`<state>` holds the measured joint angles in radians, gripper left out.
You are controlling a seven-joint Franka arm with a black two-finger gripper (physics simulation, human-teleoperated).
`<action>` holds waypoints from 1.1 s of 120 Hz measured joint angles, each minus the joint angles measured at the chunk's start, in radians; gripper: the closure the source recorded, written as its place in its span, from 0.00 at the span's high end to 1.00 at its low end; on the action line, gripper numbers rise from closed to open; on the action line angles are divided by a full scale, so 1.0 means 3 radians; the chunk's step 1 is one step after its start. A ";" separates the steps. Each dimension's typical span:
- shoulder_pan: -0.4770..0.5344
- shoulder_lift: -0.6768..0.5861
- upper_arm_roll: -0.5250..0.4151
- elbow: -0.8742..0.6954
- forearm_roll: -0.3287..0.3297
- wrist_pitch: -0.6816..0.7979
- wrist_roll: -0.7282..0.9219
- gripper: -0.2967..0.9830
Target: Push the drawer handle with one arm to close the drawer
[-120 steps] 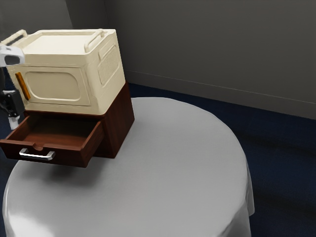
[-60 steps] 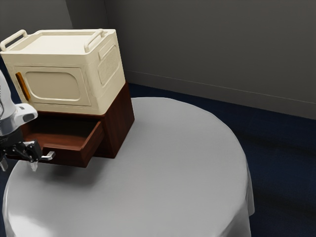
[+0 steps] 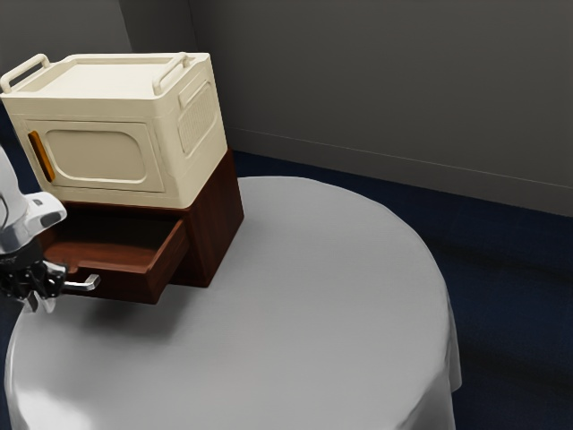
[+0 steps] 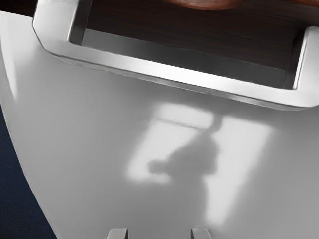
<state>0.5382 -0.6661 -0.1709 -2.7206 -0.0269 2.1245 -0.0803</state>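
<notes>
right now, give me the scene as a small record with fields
drawer: brown, pulled out, empty where its inside shows
handle: silver, on the drawer's front
pincer: open, near the handle, nothing between its fingers
cabinet: brown, holds the drawer
on cabinet: cream box, orange handle on its front
table: round, pale cloth
task status: drawer not yet closed

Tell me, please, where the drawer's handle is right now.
The handle is toward the exterior view's left, on the front of the open drawer, right beside the claw and lower than the cream box.
</notes>
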 joint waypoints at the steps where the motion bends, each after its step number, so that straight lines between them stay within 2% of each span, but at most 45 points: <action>1: 0.0001 0.0001 0.0000 -0.0001 0.0000 0.0006 0.0005 0.30; 17: 0.0022 0.0102 -0.0003 -0.0003 0.0002 0.0097 0.0089 0.22; 39: 0.0095 0.0285 -0.0007 0.0022 0.0010 0.0235 0.0181 0.18; 132: 0.0124 0.0805 -0.0013 0.0376 0.0033 0.0600 0.0379 0.15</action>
<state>0.5753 -0.4246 -0.1747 -2.6077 -0.0171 2.3045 0.0335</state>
